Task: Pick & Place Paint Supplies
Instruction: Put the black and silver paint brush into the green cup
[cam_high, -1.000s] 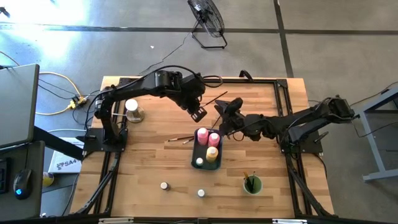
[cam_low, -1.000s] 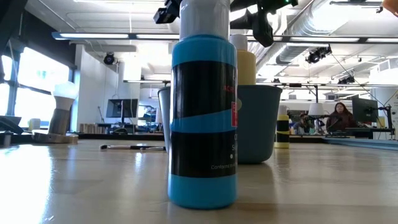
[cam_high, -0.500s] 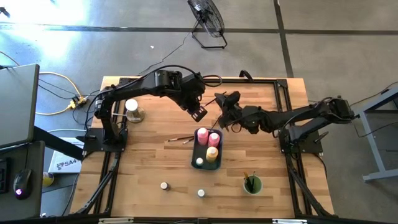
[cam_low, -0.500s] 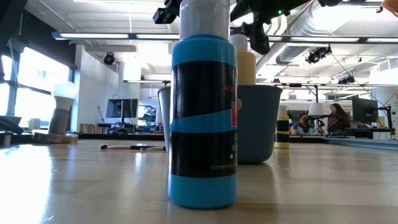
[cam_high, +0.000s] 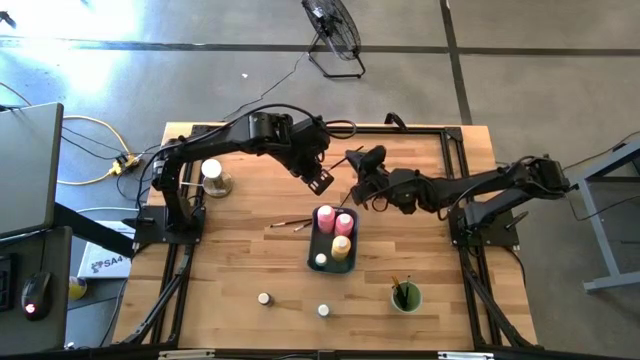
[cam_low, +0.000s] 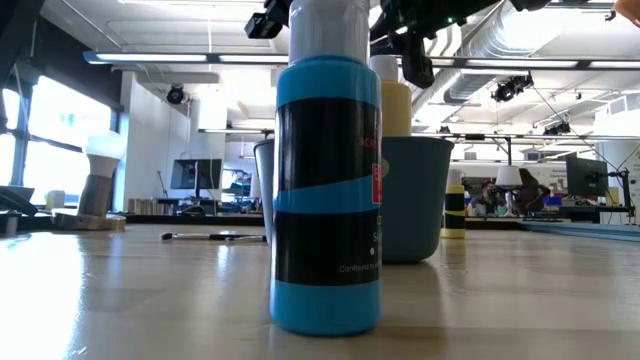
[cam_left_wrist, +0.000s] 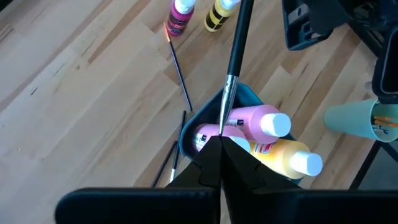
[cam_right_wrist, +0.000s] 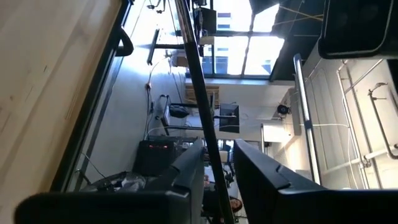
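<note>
**Item in hand:** thin paintbrush with dark handle and metal ferrule (cam_left_wrist: 235, 56), carried in the air above the far end of the blue-grey rectangular tray (cam_high: 311, 262), between the two arms.

**Left gripper** (cam_high: 320, 181): over the middle of the light wooden table (cam_high: 240, 250), just beyond the tray. Jaws shut tight on the bristle end of the paintbrush, and the handle runs forward from them.

**Right gripper** (cam_high: 357, 172): just beside the left one, on the handle's far end. Jaws narrow, one finger on each side of the handle. The right wrist view shows a slit of daylight beside the handle, so a firm clamp is not evident.

**Tray contents:** two pink squeeze bottles with white caps (cam_high: 334, 218), one yellow squeeze bottle (cam_high: 341, 246), one small pale-capped jar (cam_high: 321, 260).

**Loose on the table:** two small pale-capped jars (cam_high: 264, 298) near the front edge, thin brushes (cam_high: 290, 223) lying left of the tray, round green cup (cam_high: 406, 297) holding brushes at front right.

**Step, as judged:** handover of the brush from left arm to right.

**Risks:**
- Left jaws release before the right grip is sure, so the brush drops onto the bottles or rolls off.
- Both arms pull while both are clamped, so the slim handle bends or slips askew.
- An off-centre grip on so thin a handle lets it pivot, spoiling aim at the cup.
</note>
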